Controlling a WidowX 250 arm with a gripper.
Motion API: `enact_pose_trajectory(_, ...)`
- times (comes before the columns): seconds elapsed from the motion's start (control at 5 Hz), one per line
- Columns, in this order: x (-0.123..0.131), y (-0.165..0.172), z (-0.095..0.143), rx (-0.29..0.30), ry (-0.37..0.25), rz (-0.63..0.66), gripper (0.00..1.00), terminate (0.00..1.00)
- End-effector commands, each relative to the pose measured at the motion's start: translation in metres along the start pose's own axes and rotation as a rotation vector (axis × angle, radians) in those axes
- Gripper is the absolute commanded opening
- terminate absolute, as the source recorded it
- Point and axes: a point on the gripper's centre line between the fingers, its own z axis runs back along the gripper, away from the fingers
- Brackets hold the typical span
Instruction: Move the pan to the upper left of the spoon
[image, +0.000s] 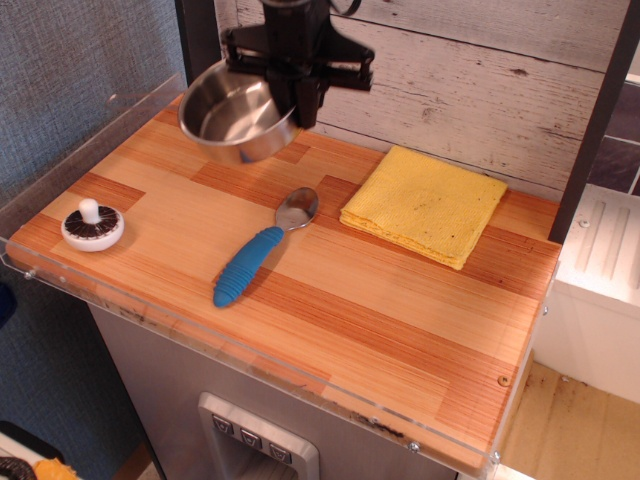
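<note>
The shiny steel pan (232, 117) hangs tilted in the air over the back left of the wooden table, held at its right rim by my black gripper (298, 95), which is shut on it. The pan's handle is hidden behind the pan itself. The spoon (262, 248) lies flat in the middle of the table, metal bowl toward the back, blue ribbed handle toward the front left. The pan is up and to the left of the spoon's bowl, above the table surface.
A folded yellow cloth (425, 205) lies at the back right. A white and dark toy mushroom (92, 226) sits at the left edge. A dark post (200, 60) stands at the back left. A clear rail (60, 170) borders the table's left side.
</note>
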Motion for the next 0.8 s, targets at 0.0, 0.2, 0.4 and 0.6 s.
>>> enact_pose_trajectory(0.0,0.005,0.017,-0.009,0.036,0.026,0.069,0.0,0.0)
enact_pose_trajectory(0.2,0.011,0.016,-0.025,0.03,0.052,0.028,0.0,0.0)
enact_pose_trajectory(0.4,0.017,0.01,-0.036,0.024,0.074,-0.018,0.0,0.0)
enact_pose_trajectory(0.6,0.019,0.009,-0.049,0.035,0.116,-0.052,0.0,0.0)
